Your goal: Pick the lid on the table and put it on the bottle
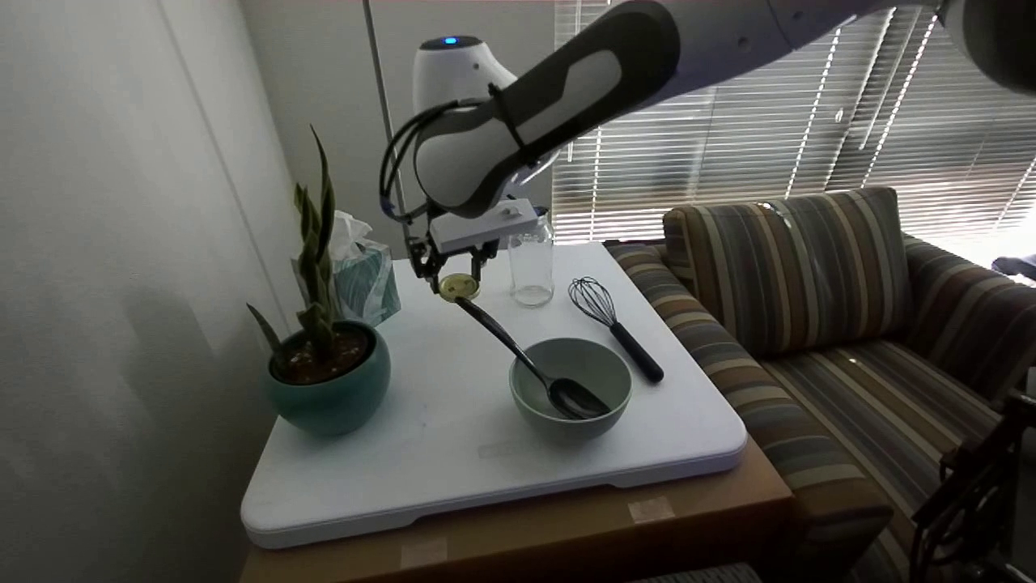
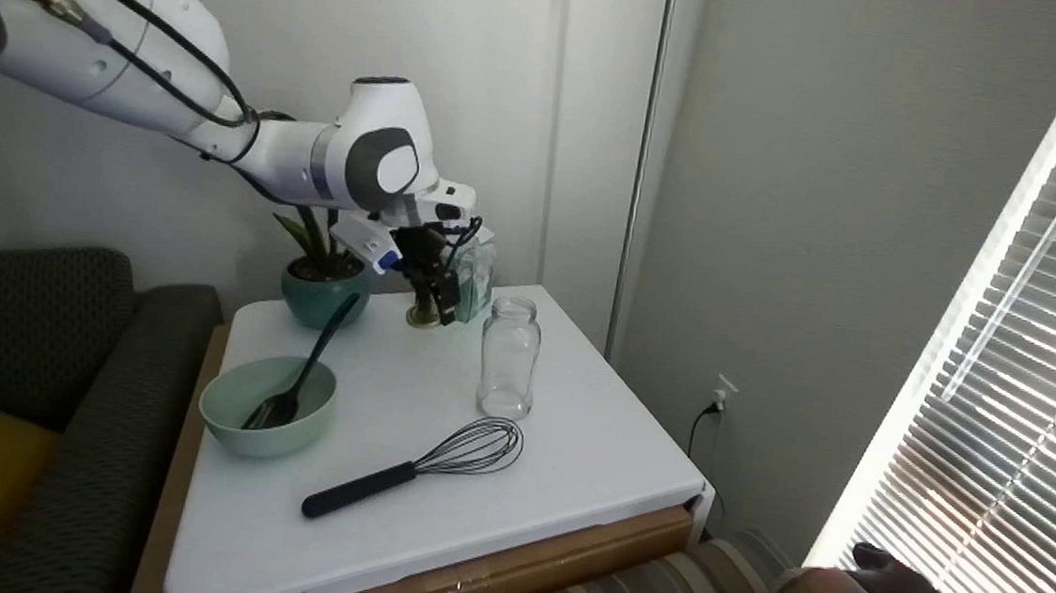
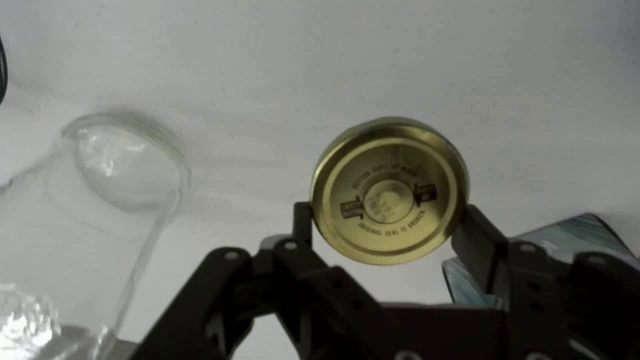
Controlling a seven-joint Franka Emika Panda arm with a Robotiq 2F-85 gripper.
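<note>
The lid [image 3: 390, 200] is a round gold disc with printing on its top. In the wrist view both fingertips of my gripper [image 3: 386, 217] touch its opposite edges. My gripper [image 1: 457, 278] is shut on the lid [image 1: 459, 288] at the far part of the table, and the lid looks tilted. The lid also shows under the fingers in an exterior view [image 2: 423, 317]; its height above the table is hard to tell. The bottle [image 2: 510, 361] is a clear glass jar, upright, open at the top, apart from the gripper. It also shows in the wrist view [image 3: 100, 210].
A tissue box [image 1: 366, 283] and a teal plant pot [image 1: 330, 393] stand along the wall side. A grey-green bowl [image 2: 232, 405] holds a long black spoon [image 2: 322, 337]. A whisk [image 2: 411, 471] lies near the bottle on the white table [image 1: 437, 453].
</note>
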